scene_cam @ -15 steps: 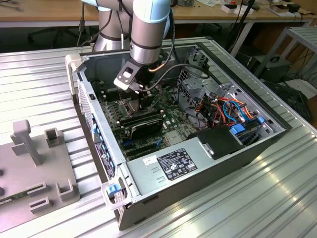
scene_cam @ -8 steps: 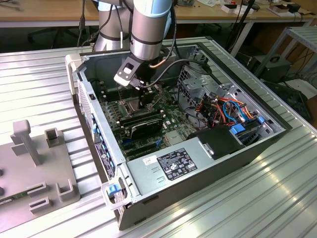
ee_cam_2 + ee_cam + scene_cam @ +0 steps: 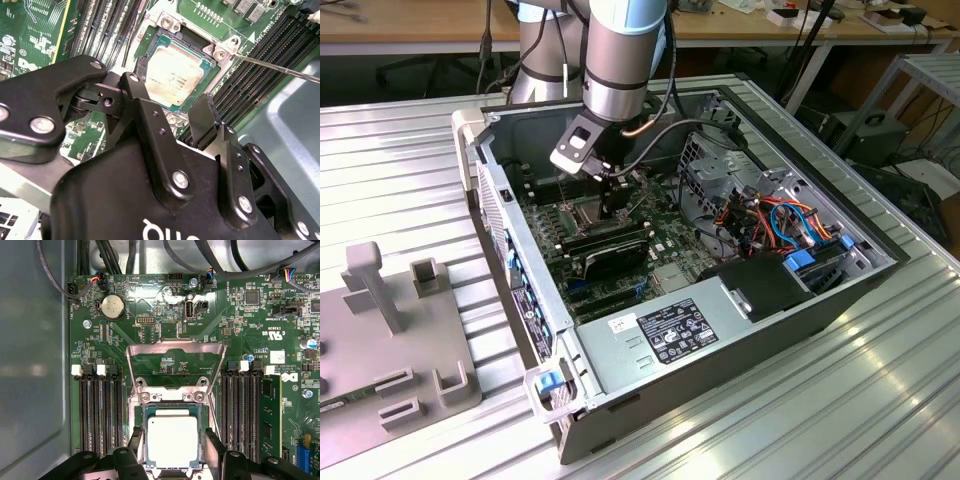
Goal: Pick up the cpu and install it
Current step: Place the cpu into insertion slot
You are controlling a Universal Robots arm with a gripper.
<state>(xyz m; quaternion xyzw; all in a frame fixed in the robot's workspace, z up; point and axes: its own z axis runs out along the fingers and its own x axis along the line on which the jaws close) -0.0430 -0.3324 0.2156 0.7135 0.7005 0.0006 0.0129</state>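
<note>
Reading from the exterior view's left, a grey fixture plate [image 3: 390, 340] is passed, then the open computer case [image 3: 500, 220], where the gripper [image 3: 614, 208] is seen low over the motherboard [image 3: 670, 245]. Its fingers [image 3: 212, 450] are spread apart, nothing gripped, flanking the cpu [image 3: 172, 442], which lies flat in the socket [image 3: 172, 396] beneath the raised load frame [image 3: 175, 347]. Seating is judged best served by square, level fingers and no sideways drag. The cpu is shown as a small square with a dull silver-grey lid.

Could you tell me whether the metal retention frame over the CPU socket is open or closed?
Open: the retention frame is swung up off the socket, leaving the cpu uncovered in it.
</note>
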